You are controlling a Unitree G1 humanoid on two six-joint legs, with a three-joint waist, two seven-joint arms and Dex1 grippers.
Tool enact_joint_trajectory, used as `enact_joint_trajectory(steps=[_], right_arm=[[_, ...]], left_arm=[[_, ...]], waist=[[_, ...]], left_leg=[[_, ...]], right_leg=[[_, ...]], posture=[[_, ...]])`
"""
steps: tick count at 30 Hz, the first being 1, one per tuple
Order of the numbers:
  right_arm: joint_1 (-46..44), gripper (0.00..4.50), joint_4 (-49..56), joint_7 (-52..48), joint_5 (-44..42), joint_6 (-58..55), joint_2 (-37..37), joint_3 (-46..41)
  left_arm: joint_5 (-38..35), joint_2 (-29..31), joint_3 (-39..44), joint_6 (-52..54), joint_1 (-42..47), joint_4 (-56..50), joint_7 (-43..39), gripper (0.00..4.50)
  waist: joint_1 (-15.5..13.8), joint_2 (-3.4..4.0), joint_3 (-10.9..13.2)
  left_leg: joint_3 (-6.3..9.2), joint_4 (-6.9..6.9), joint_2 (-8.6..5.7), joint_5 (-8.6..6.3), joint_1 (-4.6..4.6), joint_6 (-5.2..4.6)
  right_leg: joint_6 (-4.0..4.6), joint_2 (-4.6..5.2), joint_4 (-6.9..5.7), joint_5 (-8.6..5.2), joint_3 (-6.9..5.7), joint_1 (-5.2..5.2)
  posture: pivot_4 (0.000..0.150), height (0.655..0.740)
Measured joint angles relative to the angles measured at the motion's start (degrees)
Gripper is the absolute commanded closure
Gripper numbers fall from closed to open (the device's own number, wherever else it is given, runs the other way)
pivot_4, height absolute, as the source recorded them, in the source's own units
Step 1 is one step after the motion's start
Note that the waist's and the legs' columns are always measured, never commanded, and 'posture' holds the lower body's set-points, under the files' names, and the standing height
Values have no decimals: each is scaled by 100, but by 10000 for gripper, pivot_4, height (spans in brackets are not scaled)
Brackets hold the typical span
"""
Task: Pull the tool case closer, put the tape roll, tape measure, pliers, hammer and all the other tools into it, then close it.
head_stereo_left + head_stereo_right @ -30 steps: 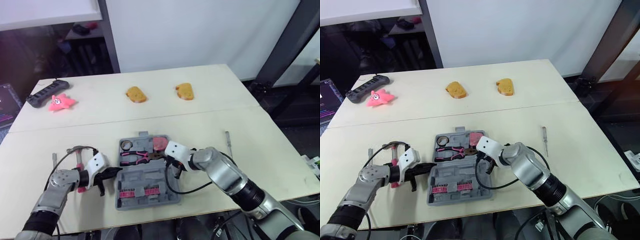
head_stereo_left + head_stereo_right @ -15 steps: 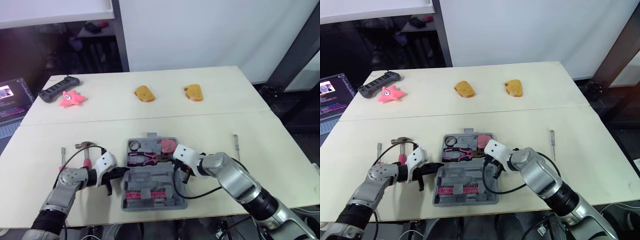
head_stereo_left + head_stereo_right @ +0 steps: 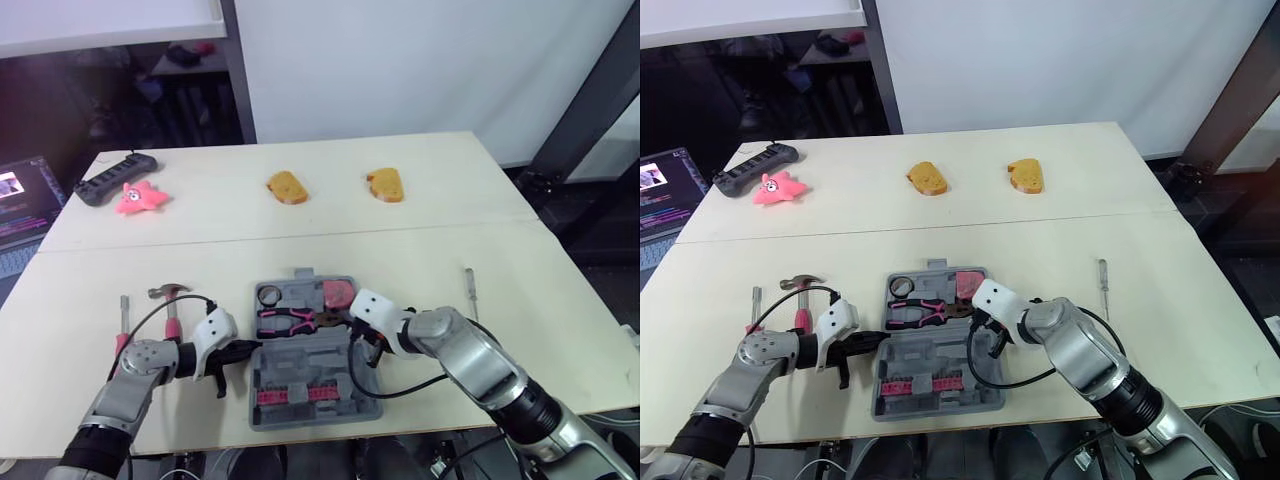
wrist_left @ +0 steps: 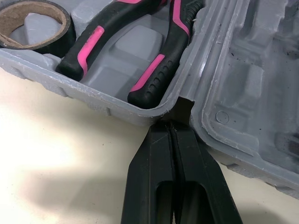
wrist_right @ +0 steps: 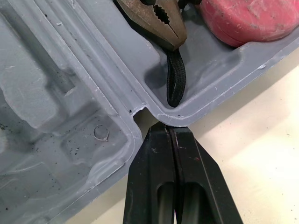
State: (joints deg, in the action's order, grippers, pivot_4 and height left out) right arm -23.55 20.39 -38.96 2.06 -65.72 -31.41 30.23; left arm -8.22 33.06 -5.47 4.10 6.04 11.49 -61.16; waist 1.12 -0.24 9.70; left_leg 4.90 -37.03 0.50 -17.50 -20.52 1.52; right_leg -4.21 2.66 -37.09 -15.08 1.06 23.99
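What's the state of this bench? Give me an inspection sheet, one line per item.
Surface: pale table of two boards, with a seam across the middle.
Job's things: tool case open near the front edge; tape roll, pliers and pink tape measure lie in it. The hammer and a screwdriver lie to its left, a second screwdriver to its right.
Clutter: two bread toys, pink star toy, black strip-shaped device, all on the far board.
Grippers: left gripper shut, tips at the case's left hinge notch; right gripper shut, tips at the right notch.
Cables: black arm cable looping over the case.
Surroundings: laptop at far left, white wall behind.
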Motion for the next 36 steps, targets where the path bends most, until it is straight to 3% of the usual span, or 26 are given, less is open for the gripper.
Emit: enact_joint_trajectory(steps=[9, 36], right_arm=[[-208, 45000, -335, 68, -1, 159, 41, -1], [-236, 45000, -596, 110, 1, 543, 38, -31]], left_arm=[[40, -162, -22, -112, 549, 633, 64, 44534], [50, -210, 3, -358, 595, 874, 211, 44534]], waist=[[-18, -1, 1], [-10, -1, 1]], left_leg=[[1, -4, -1, 1, -2, 1], [1, -3, 0, 1, 3, 1]], right_leg=[[0, 0, -2, 1, -1, -1], [1, 0, -4, 2, 0, -4]], posture=[[1500, 7400], [1500, 7400]])
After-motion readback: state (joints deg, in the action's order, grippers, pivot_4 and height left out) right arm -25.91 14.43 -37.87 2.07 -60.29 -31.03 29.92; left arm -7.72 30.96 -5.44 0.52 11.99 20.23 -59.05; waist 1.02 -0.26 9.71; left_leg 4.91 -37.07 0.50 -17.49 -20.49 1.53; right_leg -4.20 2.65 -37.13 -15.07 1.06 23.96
